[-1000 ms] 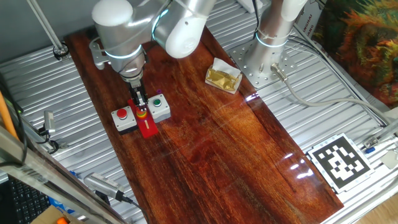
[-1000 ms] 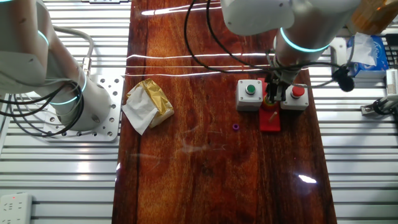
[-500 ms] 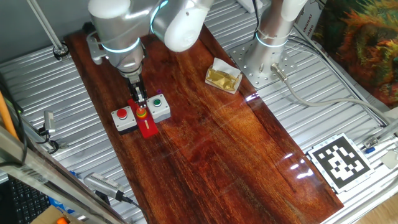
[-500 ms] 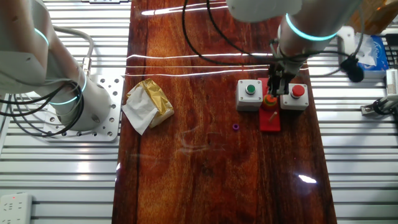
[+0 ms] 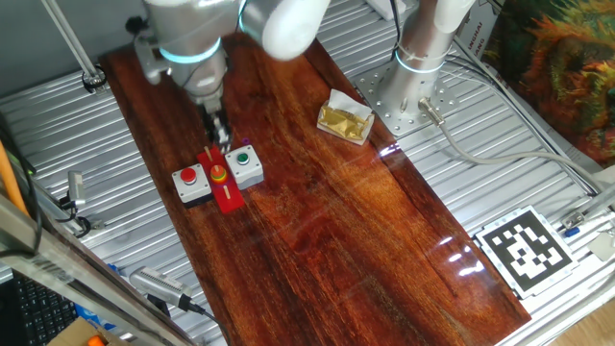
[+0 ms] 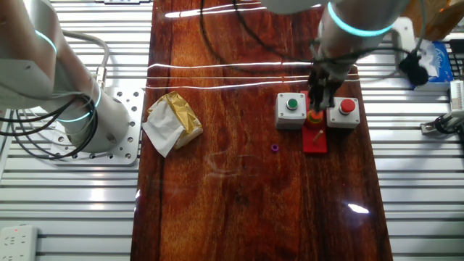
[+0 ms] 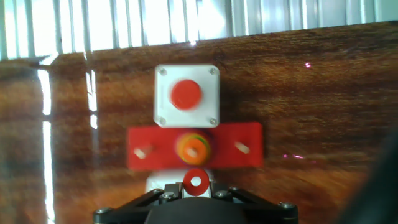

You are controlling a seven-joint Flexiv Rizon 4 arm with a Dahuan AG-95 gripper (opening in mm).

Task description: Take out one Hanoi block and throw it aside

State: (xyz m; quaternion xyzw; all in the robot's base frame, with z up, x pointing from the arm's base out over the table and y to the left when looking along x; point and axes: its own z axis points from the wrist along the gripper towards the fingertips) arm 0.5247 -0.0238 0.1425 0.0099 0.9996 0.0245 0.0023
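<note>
Wooden table — red Hanoi base lies between the red-button box and green-button box, a stack of rings on its middle peg. Gripper above the base, closed on a small red ring block — seen only in the hand view. Fingertips blurred in both fixed views.

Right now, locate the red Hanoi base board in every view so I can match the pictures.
One fixed view: the red Hanoi base board lies left of centre, between the two button boxes.
The other fixed view: it sits right of centre, its bare end below the boxes.
Hand view: it spans the middle, just below the red button box.
Shared landmark: the red button box, beside the board everywhere.
</note>
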